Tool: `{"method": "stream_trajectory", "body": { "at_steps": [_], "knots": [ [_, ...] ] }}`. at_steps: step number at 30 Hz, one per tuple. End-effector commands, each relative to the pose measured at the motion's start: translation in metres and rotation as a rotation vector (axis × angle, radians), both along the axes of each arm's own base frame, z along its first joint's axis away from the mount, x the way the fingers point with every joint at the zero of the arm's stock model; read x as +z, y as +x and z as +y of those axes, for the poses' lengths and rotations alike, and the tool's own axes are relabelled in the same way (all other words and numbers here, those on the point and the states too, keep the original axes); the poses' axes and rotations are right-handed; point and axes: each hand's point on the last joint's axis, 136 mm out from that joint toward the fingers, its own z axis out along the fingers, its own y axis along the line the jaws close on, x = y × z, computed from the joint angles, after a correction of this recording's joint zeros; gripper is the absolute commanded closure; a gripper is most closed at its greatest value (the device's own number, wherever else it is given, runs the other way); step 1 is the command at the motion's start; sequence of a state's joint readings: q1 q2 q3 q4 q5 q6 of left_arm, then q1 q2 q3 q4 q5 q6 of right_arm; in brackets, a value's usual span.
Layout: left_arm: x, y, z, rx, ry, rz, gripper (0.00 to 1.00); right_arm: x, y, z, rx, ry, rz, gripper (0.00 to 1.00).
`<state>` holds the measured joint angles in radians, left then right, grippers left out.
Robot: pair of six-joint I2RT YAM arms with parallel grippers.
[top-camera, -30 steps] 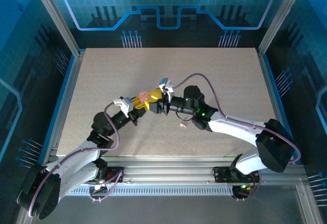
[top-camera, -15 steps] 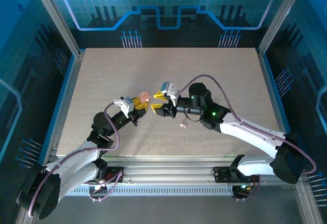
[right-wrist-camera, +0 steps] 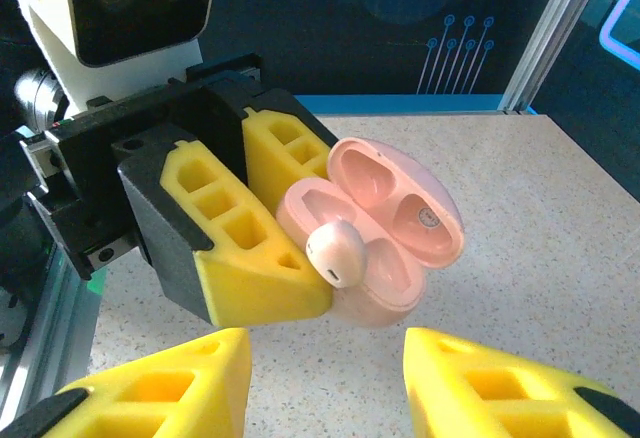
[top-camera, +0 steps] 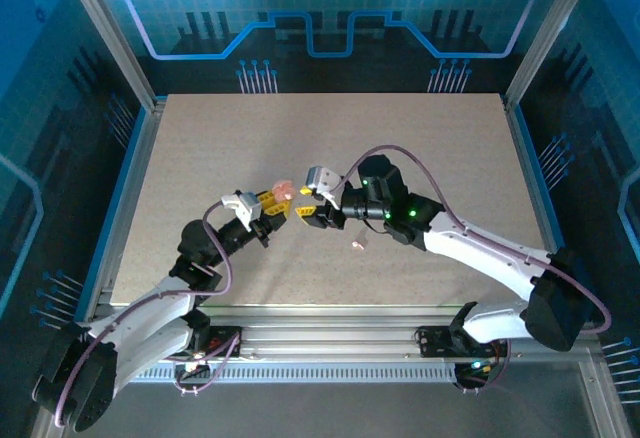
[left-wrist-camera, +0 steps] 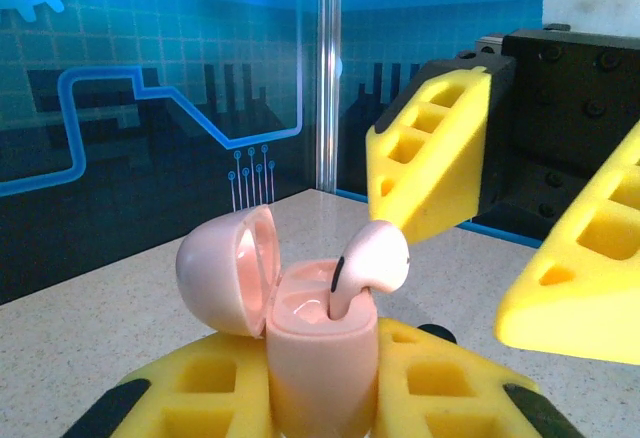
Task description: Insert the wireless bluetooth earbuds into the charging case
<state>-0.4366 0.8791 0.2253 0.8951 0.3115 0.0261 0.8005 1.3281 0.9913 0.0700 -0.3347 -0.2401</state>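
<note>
While the left pincer [top-camera: 275, 199] clamps the open pink plastic case [left-wrist-camera: 320, 358], its whitish-pink earbud [left-wrist-camera: 375, 258] sits half-seated; the right pincer [right-wrist-camera: 325, 383], parted and empty, should likely press it home.

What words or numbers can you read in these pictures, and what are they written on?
No word, brand or number can be read anywhere.
Small grey round mark inside the lid of the pink rounded plastic charging case: too small to read.
Blue back wall: gear and circuit-line drawings, no letters.
</note>
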Motion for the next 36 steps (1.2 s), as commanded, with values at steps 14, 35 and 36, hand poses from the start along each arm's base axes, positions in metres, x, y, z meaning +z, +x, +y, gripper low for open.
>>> {"method": "stream_trajectory", "body": {
  "at_steps": [14, 35, 36],
  "knots": [
    [0.012, -0.003, 0.000, -0.010, -0.008, -0.043, 0.84, 0.022, -0.005, 0.017, 0.115, 0.046, -0.004, 0.62],
    [0.011, -0.002, 0.000, -0.008, -0.006, -0.038, 0.84, 0.029, -0.012, 0.029, 0.187, 0.073, 0.009, 0.75],
    [0.011, -0.002, 0.000, -0.007, -0.006, -0.038, 0.84, 0.029, -0.012, 0.030, 0.190, 0.073, 0.011, 0.75]
  ]
}}
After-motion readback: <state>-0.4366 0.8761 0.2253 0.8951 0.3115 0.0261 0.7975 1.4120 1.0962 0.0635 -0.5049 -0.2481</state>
